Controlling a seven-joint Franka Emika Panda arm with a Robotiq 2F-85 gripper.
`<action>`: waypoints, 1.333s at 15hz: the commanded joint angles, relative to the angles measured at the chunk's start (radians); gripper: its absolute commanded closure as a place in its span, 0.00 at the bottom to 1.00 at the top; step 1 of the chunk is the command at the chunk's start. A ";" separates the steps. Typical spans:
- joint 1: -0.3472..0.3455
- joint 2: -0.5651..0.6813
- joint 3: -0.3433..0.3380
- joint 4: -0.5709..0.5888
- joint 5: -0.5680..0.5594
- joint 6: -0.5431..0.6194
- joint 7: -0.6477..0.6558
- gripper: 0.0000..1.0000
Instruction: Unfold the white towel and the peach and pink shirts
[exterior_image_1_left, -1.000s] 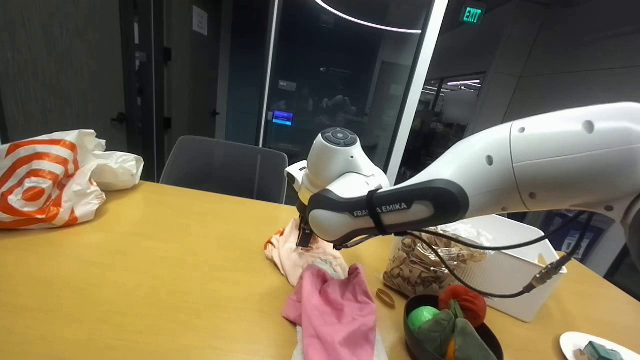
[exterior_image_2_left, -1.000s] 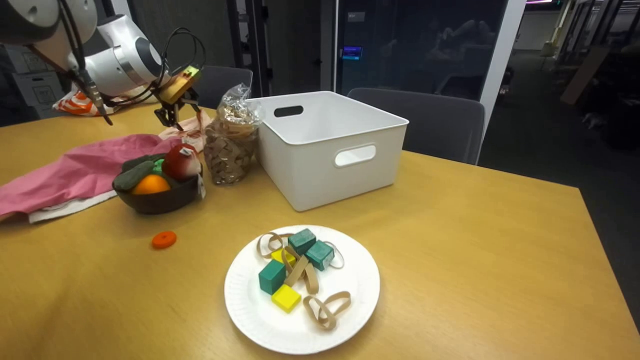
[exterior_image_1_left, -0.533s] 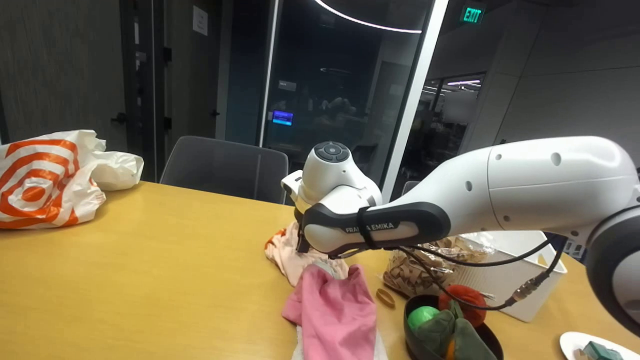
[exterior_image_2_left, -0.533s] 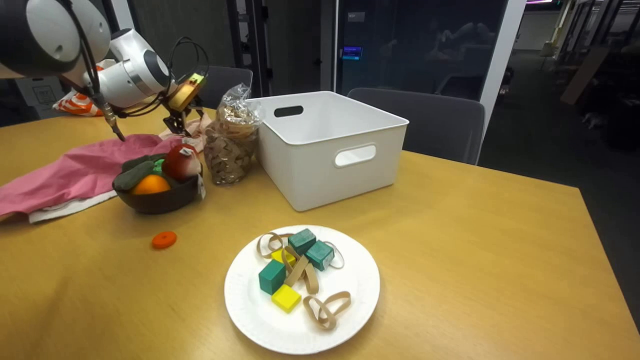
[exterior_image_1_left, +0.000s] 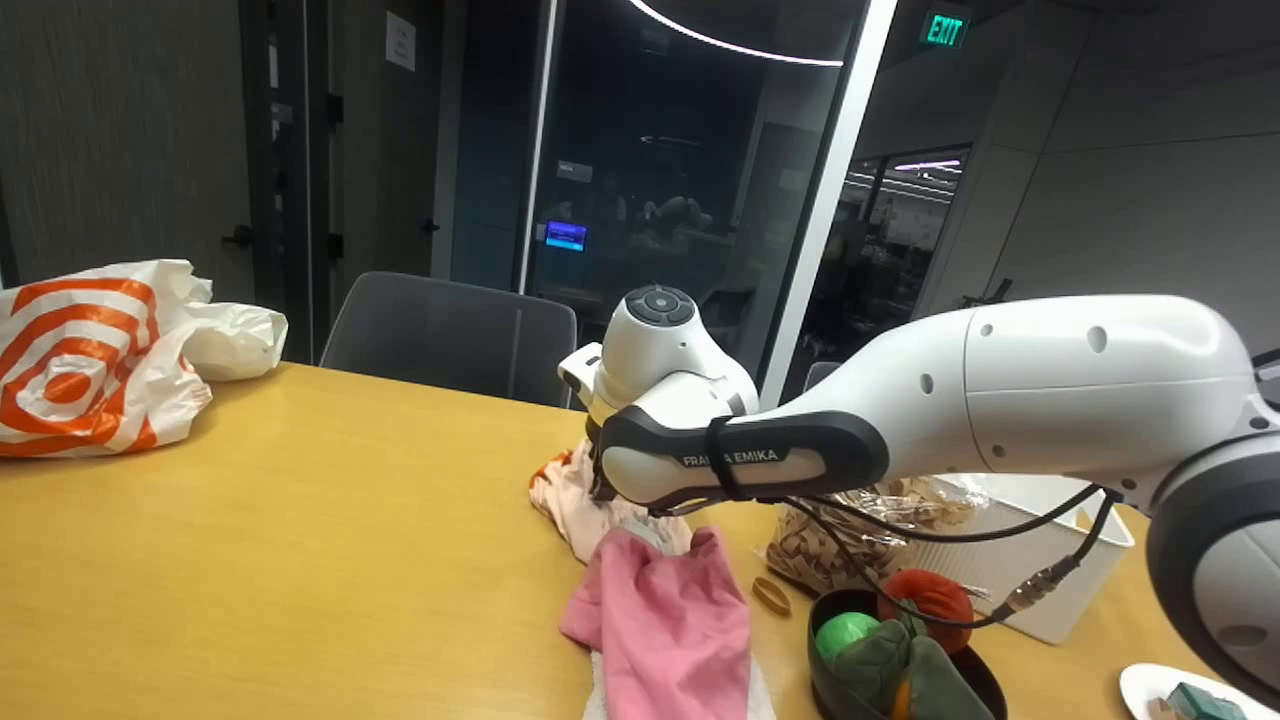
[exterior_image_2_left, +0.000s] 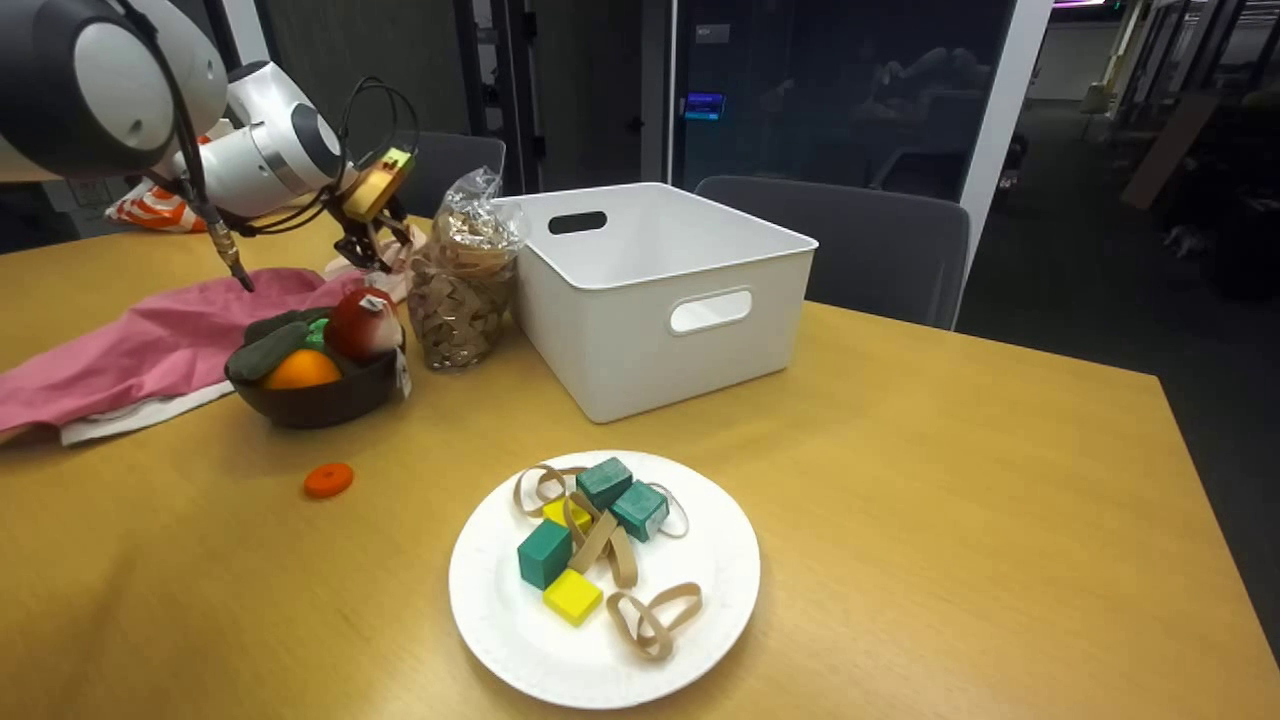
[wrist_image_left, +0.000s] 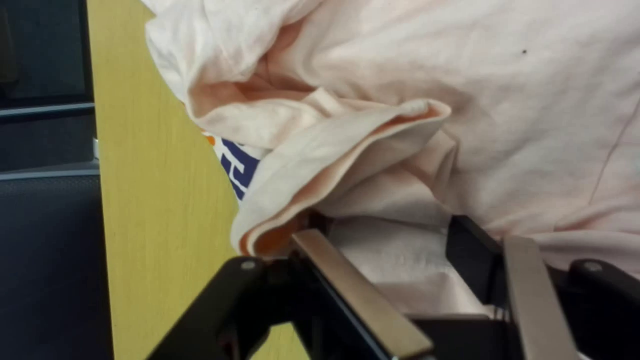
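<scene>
I see the gripper (wrist_image_left: 384, 235) parted, the peach shirt (wrist_image_left: 530, 120) right under it; near it, the pink shirt (exterior_image_1_left: 668, 615) lies on the towel (exterior_image_2_left: 140, 414). Pinching several layers could only bunch them.

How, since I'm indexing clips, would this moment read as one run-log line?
claw: open, at peach shirt | peach shirt: crumpled | pink shirt: partly covering white towel | unfolding: not finished

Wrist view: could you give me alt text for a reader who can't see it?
A black robot hand, jaws apart, stands at a folded edge of a crumpled, pale peach fabric shirt; contact is hard to judge. A dark-blue, white and orange printed patch shows at the shirt's side, next to the yellow wooden tabletop.
</scene>
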 joint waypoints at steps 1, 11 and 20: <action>-0.014 0.041 0.022 0.085 0.035 -0.030 -0.040 0.66; -0.045 0.008 0.038 0.056 0.074 -0.026 -0.029 0.92; -0.112 -0.148 0.122 -0.008 0.150 -0.036 -0.037 0.92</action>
